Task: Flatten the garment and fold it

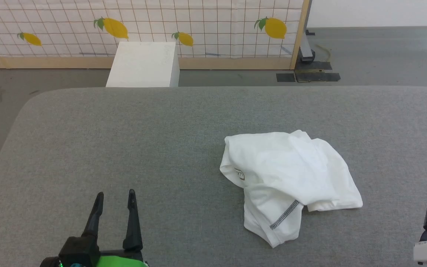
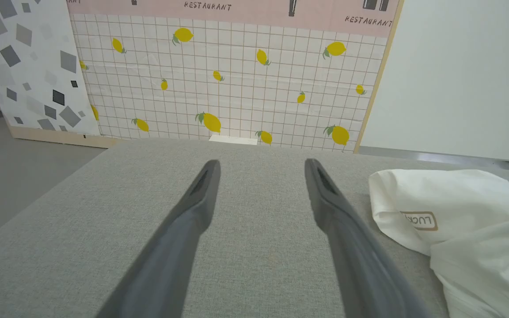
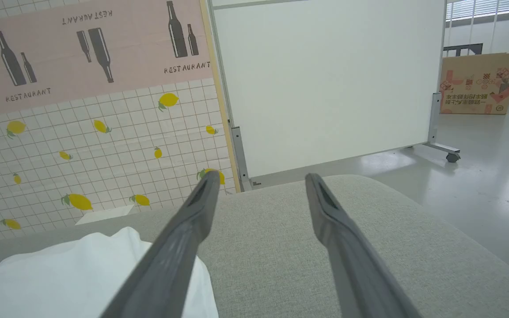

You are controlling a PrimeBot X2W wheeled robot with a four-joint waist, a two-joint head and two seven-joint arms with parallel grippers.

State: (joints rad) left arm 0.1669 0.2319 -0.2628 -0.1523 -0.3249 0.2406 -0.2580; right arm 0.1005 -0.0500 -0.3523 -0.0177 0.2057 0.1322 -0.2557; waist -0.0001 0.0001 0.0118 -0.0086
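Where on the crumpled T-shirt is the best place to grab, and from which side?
Probably the near-right corner of the garment, approached from the right by the open right gripper. That corner juts out flat on the grey table, clear of the bunched layers.

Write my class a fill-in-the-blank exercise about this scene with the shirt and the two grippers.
1. The crumpled white thin-fabric T-shirt lies on the ____ fabric-covered table.
2. The left gripper and the right gripper, each with two dark fingers, both stand ____.
3. The tiled wall panel behind the table is printed with yellow ____.
Missing words: grey; open; lemons.
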